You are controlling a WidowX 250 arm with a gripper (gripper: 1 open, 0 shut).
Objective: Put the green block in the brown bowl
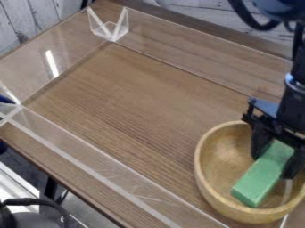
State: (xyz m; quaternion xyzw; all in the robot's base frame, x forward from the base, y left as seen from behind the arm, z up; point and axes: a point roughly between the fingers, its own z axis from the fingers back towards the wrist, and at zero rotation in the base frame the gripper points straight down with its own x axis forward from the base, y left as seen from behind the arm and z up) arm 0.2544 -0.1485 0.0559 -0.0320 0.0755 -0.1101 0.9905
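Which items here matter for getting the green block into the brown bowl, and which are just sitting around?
Job: green block, held by the end effector; brown bowl.
Lying about: clear plastic stand at the far corner; wooden table.

the green block (266,176) sits in the lower right of the frame, a bright green, matte, elongated bar. it is tilted, its long axis running from upper right down to lower left, with the lower end toward the bottom of the frame. it lies within the outline of the brown bowl (212,148), over the right part of its hollow; whether it touches the inside cannot be told. the bowl is large, round, light tan wood with a thick rim and visible grain, filling the lower right corner, upright.
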